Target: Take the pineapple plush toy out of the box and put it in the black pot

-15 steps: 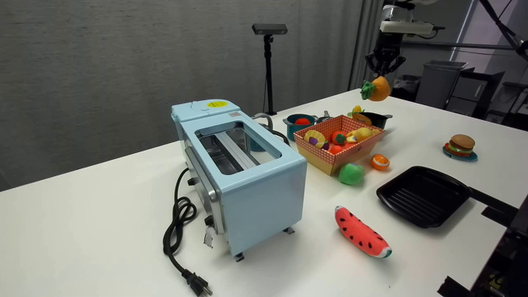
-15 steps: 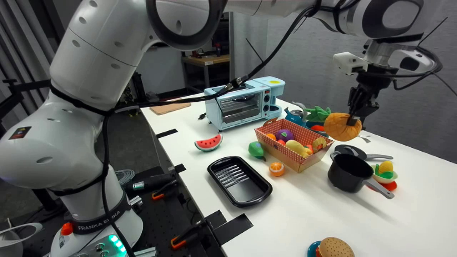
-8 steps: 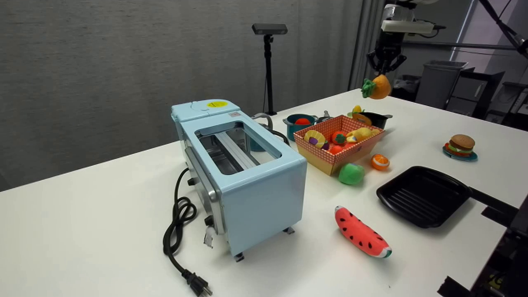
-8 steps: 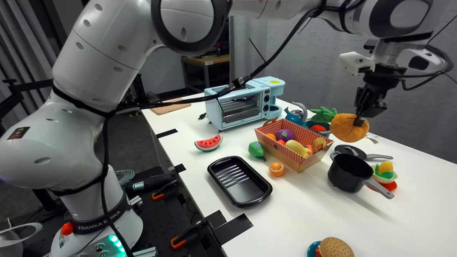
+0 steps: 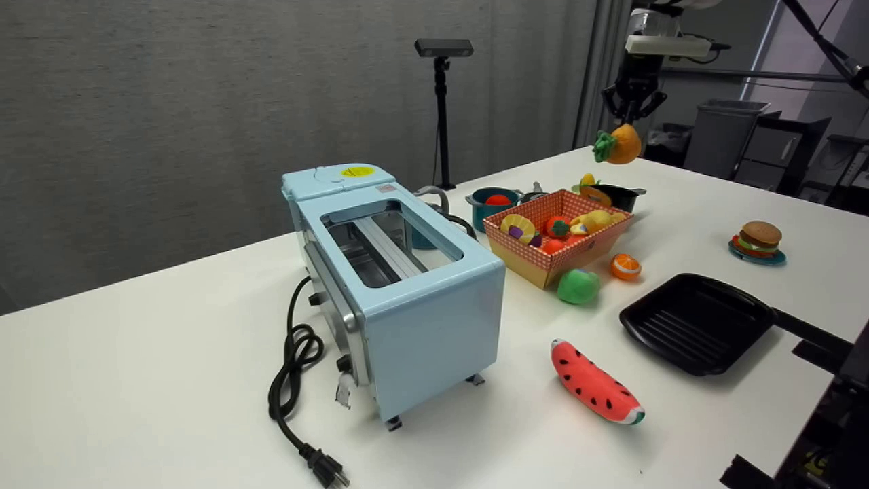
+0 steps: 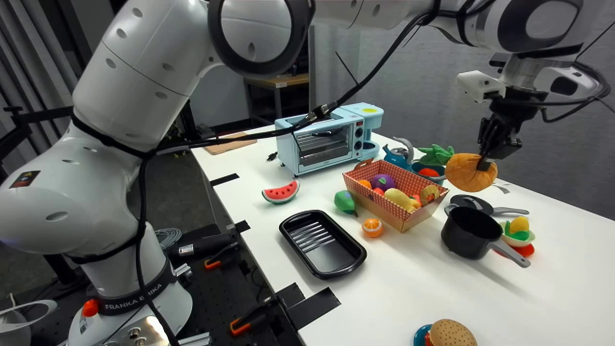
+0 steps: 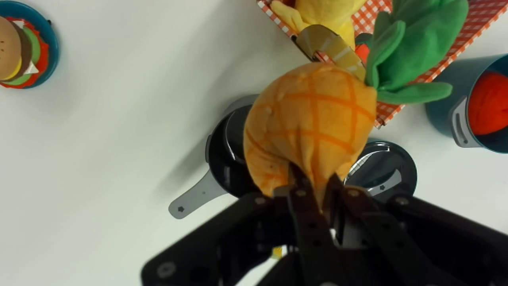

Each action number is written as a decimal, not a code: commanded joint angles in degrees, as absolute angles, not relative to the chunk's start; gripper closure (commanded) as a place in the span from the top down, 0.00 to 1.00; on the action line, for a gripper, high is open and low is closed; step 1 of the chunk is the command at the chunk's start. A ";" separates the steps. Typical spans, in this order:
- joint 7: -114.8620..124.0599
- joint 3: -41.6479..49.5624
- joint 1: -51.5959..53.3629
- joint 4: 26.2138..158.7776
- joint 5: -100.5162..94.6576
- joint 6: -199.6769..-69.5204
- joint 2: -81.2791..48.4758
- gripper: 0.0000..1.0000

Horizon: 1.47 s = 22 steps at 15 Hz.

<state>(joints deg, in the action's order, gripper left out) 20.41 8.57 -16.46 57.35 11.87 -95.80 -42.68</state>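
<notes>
The pineapple plush toy (image 7: 309, 115), orange-yellow with green leaves, hangs from my gripper (image 7: 314, 171). The fingers are closed on its body and pinch the cloth. In both exterior views the toy (image 6: 463, 175) (image 5: 624, 144) is held well above the table, outside the box. The black pot (image 6: 466, 240) is a deep saucepan with a grey handle. In the wrist view the pot (image 7: 224, 167) shows below the toy and to its left, partly hidden by it. The box (image 6: 379, 209), with a red checked lining, holds several other plush fruits. It also shows in an exterior view (image 5: 519, 261).
A black lid (image 6: 480, 204) lies behind the pot. A bowl with yellow corn (image 6: 519, 230) is beside it. A teal pot (image 7: 444, 99) stands near the box. The grill pan (image 6: 322, 245), an orange half (image 6: 372, 227) and a burger (image 6: 451, 334) are on the table.
Over the second, my gripper and the toy have moved a little to the right in an exterior view, mostly in the first half. The green lights at the robot base have gone dark.
</notes>
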 commanded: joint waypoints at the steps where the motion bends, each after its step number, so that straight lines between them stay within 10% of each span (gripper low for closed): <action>1: 20.36 7.56 -17.72 53.35 13.63 -92.14 -44.34 0.43; 9: 20.46 7.15 -17.18 52.90 12.84 -91.11 -44.47 0.99; 22: 20.12 6.41 -16.23 56.81 11.83 -93.06 -42.88 1.00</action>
<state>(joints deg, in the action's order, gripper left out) 20.12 6.42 -16.23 56.81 11.83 -93.06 -42.88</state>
